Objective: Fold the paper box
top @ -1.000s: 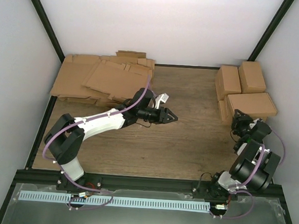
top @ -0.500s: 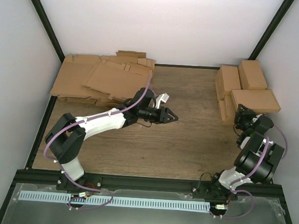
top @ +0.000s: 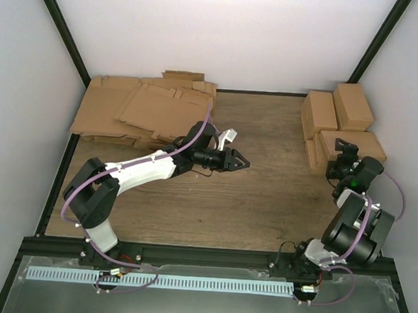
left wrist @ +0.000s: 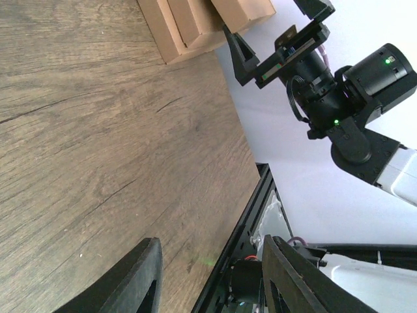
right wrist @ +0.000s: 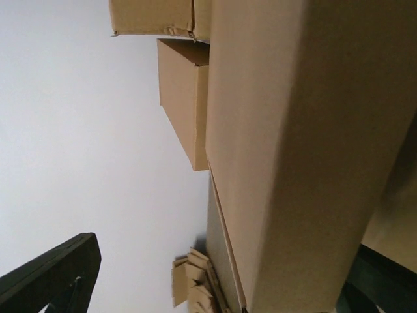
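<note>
The paper box [top: 355, 144], a small oblong brown carton, lies on the stack of boxes at the right edge of the table. It fills the right wrist view as the paper box [right wrist: 293, 130]. My right gripper [top: 341, 156] is at its near left end, open. Its dark fingers [right wrist: 62, 274] stand wide on either side of the box without clamping it. My left gripper [top: 243, 161] hovers over the middle of the table, open and empty. In the left wrist view the left gripper [left wrist: 212, 257] points toward the right arm.
Two more folded boxes [top: 318, 113] [top: 352, 106] sit behind the paper box at the back right. A pile of wide flat cardboard sheets [top: 144, 108] lies at the back left. White walls and black frame posts close in the wooden table [top: 263, 202].
My right gripper has opened and let go of the paper box, which now rests on the stack. The right wrist shifted slightly toward the back. The left arm has not moved.
</note>
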Action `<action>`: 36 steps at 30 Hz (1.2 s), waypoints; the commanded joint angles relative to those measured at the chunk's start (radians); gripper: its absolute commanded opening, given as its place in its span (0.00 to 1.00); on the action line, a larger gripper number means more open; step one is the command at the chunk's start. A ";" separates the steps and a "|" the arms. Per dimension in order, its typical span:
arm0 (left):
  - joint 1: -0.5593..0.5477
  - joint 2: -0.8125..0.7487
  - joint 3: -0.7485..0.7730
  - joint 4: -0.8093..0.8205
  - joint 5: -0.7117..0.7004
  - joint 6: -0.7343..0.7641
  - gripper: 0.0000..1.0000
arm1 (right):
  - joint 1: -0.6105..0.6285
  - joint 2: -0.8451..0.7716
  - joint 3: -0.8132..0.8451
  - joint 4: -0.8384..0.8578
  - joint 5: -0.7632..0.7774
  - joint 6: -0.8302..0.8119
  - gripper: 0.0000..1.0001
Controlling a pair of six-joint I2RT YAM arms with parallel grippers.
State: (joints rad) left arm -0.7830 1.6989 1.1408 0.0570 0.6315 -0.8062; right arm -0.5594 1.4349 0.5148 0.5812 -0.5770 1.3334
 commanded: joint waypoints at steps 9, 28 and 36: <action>0.006 -0.003 -0.003 0.009 0.009 0.011 0.45 | -0.003 -0.152 0.066 -0.474 0.102 -0.183 1.00; 0.007 -0.043 -0.050 0.023 -0.004 0.028 0.45 | -0.051 -0.282 0.131 -0.732 0.327 -0.421 0.14; 0.007 -0.026 -0.039 0.017 0.004 0.040 0.45 | -0.051 -0.152 0.203 -0.804 0.348 -0.350 0.01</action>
State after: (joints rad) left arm -0.7830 1.6817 1.0954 0.0643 0.6308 -0.7918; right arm -0.6006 1.2293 0.6556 -0.1600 -0.2806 0.9295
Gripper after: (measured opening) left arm 0.453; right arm 0.013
